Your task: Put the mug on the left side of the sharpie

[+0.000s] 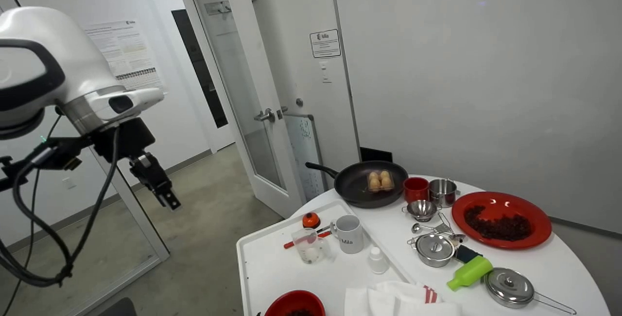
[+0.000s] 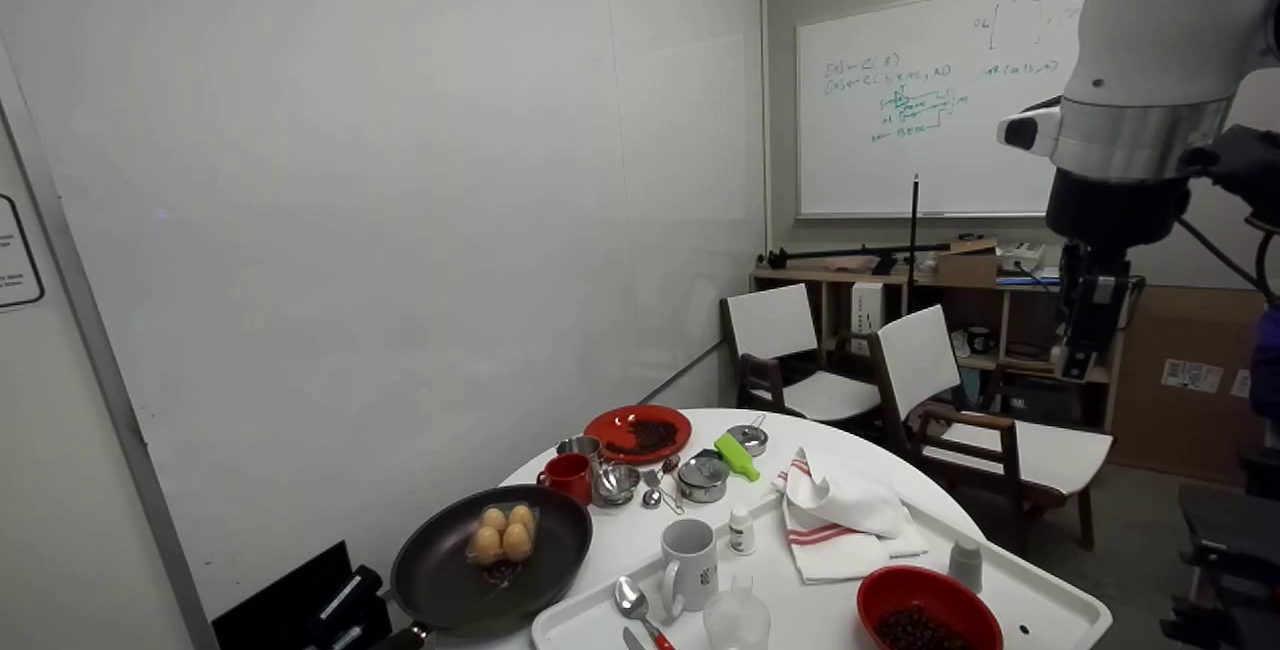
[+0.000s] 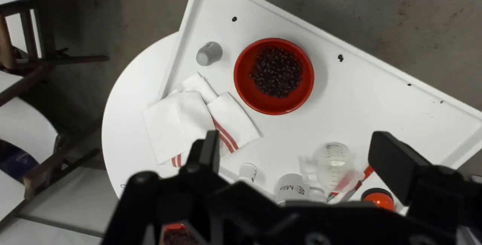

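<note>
Standing upright on a tray (image 1: 263, 268) atop the table (image 1: 544, 268), the grey mug (image 1: 351, 235) points its handle to nine o'clock in an exterior view, glass door (image 1: 243, 87) at eleven, pincer (image 3: 295, 143) spread wide.

The round white table (image 1: 559, 267) carries a tray (image 1: 267, 272), frying pan (image 1: 352, 185), red plate (image 1: 510, 203) and red cup (image 1: 416, 191).

The mug (image 1: 350, 234) is pale grey with dark lettering, the towel (image 2: 840, 505) white with red stripes, the near bowl (image 2: 930, 585) red.
</note>
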Robot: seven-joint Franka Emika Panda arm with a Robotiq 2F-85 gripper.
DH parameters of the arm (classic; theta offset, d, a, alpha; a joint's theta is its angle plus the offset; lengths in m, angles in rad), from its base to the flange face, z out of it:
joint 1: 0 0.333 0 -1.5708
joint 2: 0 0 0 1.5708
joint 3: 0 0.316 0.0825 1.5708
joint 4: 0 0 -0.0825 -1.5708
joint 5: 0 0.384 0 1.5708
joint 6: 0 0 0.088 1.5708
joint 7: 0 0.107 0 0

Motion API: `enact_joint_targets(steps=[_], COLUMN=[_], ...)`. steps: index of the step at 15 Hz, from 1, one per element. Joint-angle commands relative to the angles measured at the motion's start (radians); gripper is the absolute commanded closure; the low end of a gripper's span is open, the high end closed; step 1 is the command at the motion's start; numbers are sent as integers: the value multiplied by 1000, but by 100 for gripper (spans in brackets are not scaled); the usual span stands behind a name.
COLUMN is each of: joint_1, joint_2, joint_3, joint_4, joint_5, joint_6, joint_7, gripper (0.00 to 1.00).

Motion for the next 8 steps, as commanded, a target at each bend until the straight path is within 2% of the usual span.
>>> enact_joint_targets(steps=[1, 4, 8], joint_1=[-52, -99, -214], joint_2=[16, -31, -117], joint_3=[-30, -94, -192], joint_4=[-9, -10, -6], joint_5=[-53, -40, -51], joint_6=[26, 8, -23], joint_7=[53, 56, 60], gripper=[0, 0, 0])
